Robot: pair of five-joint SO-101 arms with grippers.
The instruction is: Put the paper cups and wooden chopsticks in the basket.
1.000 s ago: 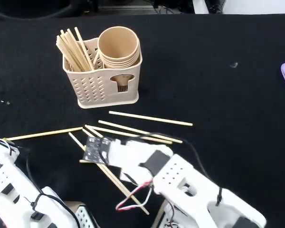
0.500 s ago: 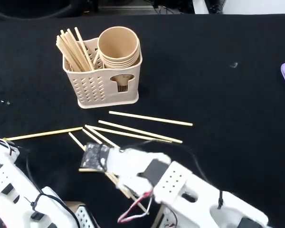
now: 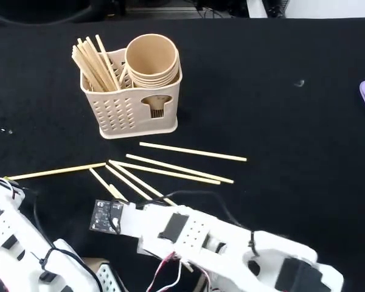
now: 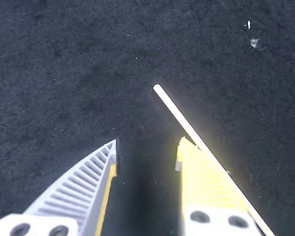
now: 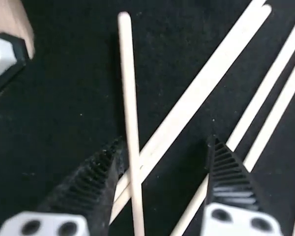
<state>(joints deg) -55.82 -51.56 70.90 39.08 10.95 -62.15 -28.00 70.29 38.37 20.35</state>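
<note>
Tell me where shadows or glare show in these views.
Left wrist view: a dark shadow falls on the table between the left gripper's open fingers, and one finger is brightly lit. High view: even light, no glare on the basket or paper cups.

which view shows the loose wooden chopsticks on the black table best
The high view: the loose pale wooden chopsticks lie spread before the beige slotted basket. The right wrist view crops a few close up; the left wrist view catches one stick's end.
</note>
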